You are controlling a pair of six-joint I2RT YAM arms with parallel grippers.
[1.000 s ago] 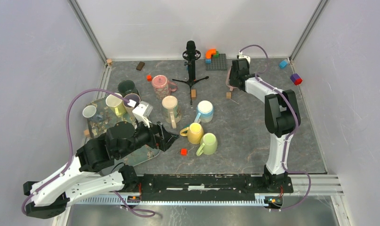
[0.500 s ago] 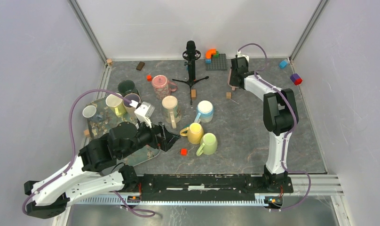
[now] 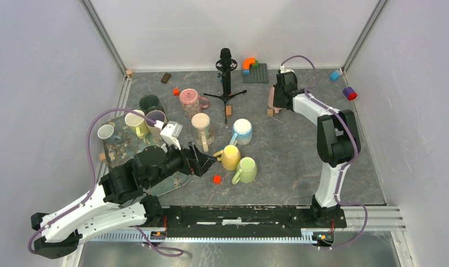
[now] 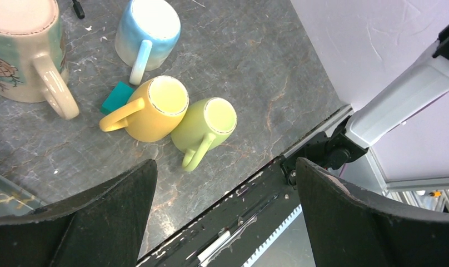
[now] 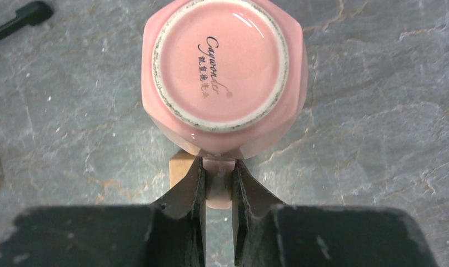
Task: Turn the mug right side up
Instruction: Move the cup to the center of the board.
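Clamping the handle of the pink mug, the right tool has both fingers pressed flat against the handle's sides, with nothing else between them. The mug is upside down. Its glazed foot ring and a script maker's mark face straight up at the wrist camera, so its long axis runs roughly vertical, with the mouth toward the counter. The handle points back at the tool. Whether the rim rests on the counter or hangs just above it cannot be told. A small tan wooden block shows just beside the handle, partly hidden by one finger. In the top view the mug sits toward the far right of the counter, well apart from the other mugs.

The left tool is spread wide and holds nothing, hovering above the near middle of the counter. Below it a yellow mug and a green mug touch side by side. A teal block lies beside the yellow mug's handle. A blue-and-white mug stands farther back, near a tall cream patterned mug.
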